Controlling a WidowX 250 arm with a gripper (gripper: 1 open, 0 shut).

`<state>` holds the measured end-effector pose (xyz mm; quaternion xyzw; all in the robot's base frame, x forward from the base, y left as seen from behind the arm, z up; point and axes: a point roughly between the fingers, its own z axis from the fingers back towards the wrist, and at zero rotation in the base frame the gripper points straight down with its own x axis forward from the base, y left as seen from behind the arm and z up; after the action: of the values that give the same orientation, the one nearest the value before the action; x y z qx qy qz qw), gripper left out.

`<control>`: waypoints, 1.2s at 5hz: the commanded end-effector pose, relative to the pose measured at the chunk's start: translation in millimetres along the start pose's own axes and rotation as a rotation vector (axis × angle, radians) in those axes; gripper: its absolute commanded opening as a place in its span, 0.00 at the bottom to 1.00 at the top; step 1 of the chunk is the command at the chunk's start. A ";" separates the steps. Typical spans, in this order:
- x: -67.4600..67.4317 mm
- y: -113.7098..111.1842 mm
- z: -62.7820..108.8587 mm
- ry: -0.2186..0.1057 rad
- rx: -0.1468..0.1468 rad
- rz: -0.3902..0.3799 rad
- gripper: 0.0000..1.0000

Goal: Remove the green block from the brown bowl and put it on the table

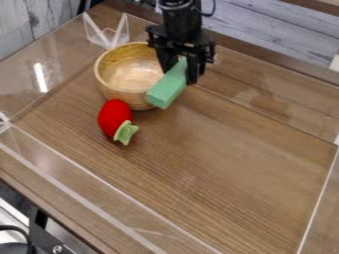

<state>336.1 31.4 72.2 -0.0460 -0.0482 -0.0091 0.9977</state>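
Observation:
The green block (167,89) hangs tilted in the air just right of the brown bowl (126,71), its upper end clamped between the black fingers of my gripper (181,65). The block's lower end is over the table (225,159), beside the bowl's right rim. The bowl's pale inside shows nothing in it. My arm comes down from the top edge of the view.
A red round toy (117,118) with a small green stem lies on the table just in front of the bowl. Clear plastic walls (40,60) border the tabletop on all sides. Open wood surface stretches right and toward the front.

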 end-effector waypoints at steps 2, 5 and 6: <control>17.5 -26.6 22.3 -0.072 0.011 -0.096 1.00; 13.8 -39.5 -16.5 -0.020 0.017 -0.051 1.00; 3.7 -45.5 -37.8 -0.002 0.021 -0.042 1.00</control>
<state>335.6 -17.4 24.8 -0.0353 -0.0259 -0.0292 0.9986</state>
